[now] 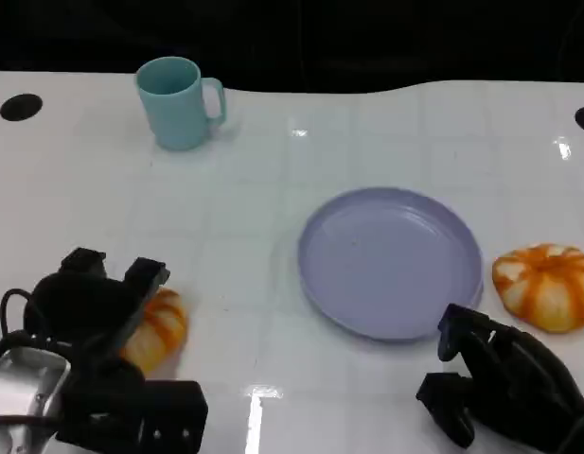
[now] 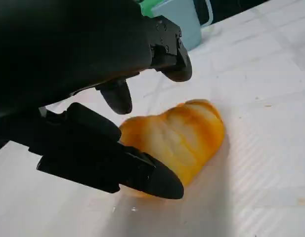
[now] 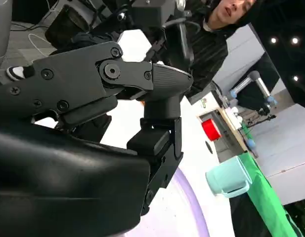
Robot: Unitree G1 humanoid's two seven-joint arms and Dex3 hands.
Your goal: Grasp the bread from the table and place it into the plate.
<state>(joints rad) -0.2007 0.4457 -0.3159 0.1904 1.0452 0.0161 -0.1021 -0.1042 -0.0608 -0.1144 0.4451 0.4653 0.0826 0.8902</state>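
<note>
Orange bread (image 2: pixel 178 139), between left fingers (image 2: pixel 142 175)

bright overhead light leaves small glare spots on the glossy white table (image 1: pixel 367 123), shadows stay soft, the black background is dim, and both wrist views blur up close.

no text, label, brand, number or sign can be read on anything in these views.

Glossy white table (image 1: pixel 301 236), dark backdrop behind, grey wall panel (image 3: pixel 290 133), ceiling spotlights (image 3: pixel 274 40)
</note>
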